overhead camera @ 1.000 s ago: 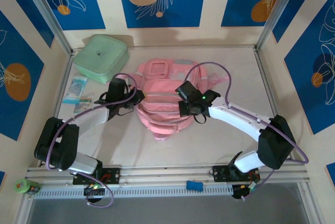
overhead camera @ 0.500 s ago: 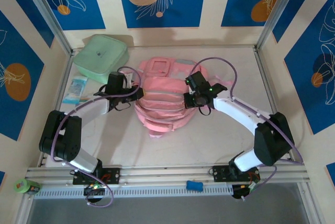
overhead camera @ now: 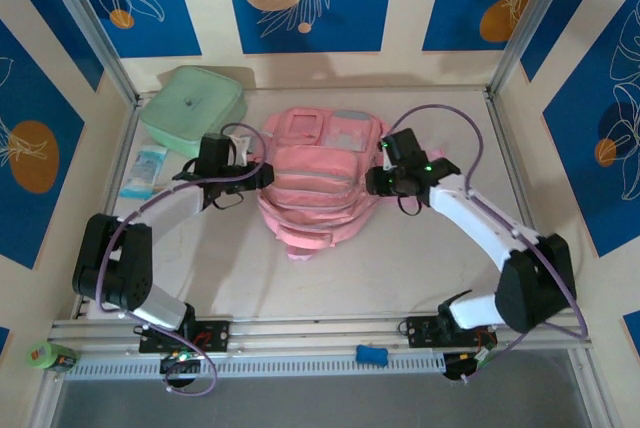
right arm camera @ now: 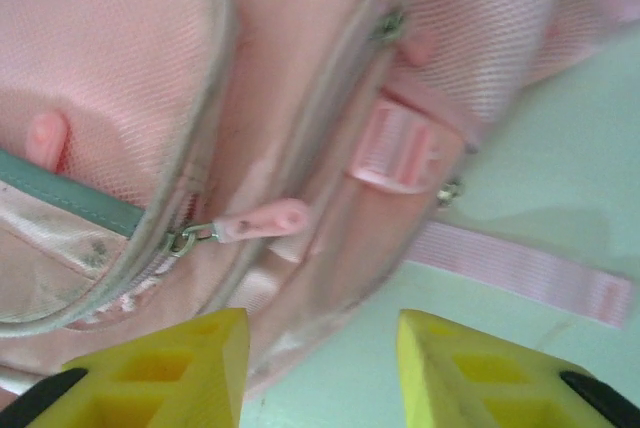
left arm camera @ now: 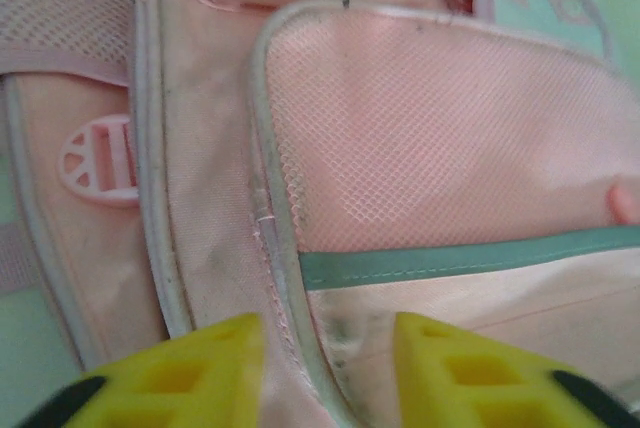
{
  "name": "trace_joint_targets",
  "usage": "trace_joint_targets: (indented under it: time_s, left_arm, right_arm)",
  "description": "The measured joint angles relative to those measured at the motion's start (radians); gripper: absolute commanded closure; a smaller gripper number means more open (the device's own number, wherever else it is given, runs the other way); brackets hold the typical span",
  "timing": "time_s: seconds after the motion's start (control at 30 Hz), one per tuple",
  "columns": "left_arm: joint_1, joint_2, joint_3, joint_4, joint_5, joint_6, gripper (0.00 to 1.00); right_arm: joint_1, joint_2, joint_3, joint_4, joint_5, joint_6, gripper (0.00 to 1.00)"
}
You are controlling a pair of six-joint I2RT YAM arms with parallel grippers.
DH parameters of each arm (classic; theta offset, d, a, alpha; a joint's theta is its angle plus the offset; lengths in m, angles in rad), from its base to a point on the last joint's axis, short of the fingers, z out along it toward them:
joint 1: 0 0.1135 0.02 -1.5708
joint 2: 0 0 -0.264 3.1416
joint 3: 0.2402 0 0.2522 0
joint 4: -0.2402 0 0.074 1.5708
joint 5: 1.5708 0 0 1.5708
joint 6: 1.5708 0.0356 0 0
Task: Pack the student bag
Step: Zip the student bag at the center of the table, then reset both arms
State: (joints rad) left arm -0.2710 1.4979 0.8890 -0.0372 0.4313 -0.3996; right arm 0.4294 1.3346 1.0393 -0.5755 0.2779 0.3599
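Note:
The student bag (overhead camera: 315, 183) lies flat at the table's middle, pink with zip pockets and a pale panel near its top. My left gripper (overhead camera: 260, 174) is at the bag's left edge, open; in the left wrist view its yellow fingertips (left arm camera: 328, 368) straddle a piped seam below the mesh pocket (left arm camera: 440, 138). My right gripper (overhead camera: 376, 181) is at the bag's right edge, open. In the right wrist view it (right arm camera: 322, 368) straddles the bag's side, close to a pink zip pull (right arm camera: 262, 221). Neither gripper holds anything.
A mint green zip case (overhead camera: 193, 108) sits at the back left, with a blue packet (overhead camera: 147, 170) in front of it. A pink strap (right arm camera: 520, 273) trails over the table right of the bag. A metal frame borders the table.
Both grippers were shut and have opened. Both arms moved back and outward, and the bag, flat a second ago, still lies flat in about the same place.

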Motion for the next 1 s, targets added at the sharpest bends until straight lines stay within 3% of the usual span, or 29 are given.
trace_joint_targets:
  time_s: [0.17,0.3,0.43,0.53,0.67,0.83,1.0]
  left_arm:
    - [0.010,-0.140,-0.033,-0.037,-0.019,-0.013,0.30]
    - [0.016,-0.265,-0.064,-0.121,-0.207,-0.001,0.01]
    - [0.041,-0.347,-0.129,-0.158,-0.514,0.016,0.01]
    - [0.104,-0.320,-0.204,-0.108,-0.669,0.068,0.01]
    - [0.161,-0.198,-0.285,0.042,-0.777,0.182,0.01]
    - [0.171,-0.091,-0.423,0.389,-0.742,0.325,0.01]
    - [0.185,0.023,-0.481,0.729,-0.590,0.398,0.01]
  right_arm:
    - [-0.111,-0.137,-0.076,0.019,0.026,0.023,0.34]
    - [-0.243,-0.214,-0.204,0.097,0.105,0.050,0.29]
    - [-0.370,-0.271,-0.415,0.293,0.162,0.039,0.09]
    - [-0.417,-0.247,-0.562,0.506,0.162,-0.017,0.00]
    - [-0.488,-0.134,-0.641,0.759,0.084,-0.073,0.01]
    - [-0.517,0.039,-0.602,0.976,-0.077,-0.129,0.01]
    - [-0.481,0.155,-0.624,1.254,-0.231,-0.200,0.01]
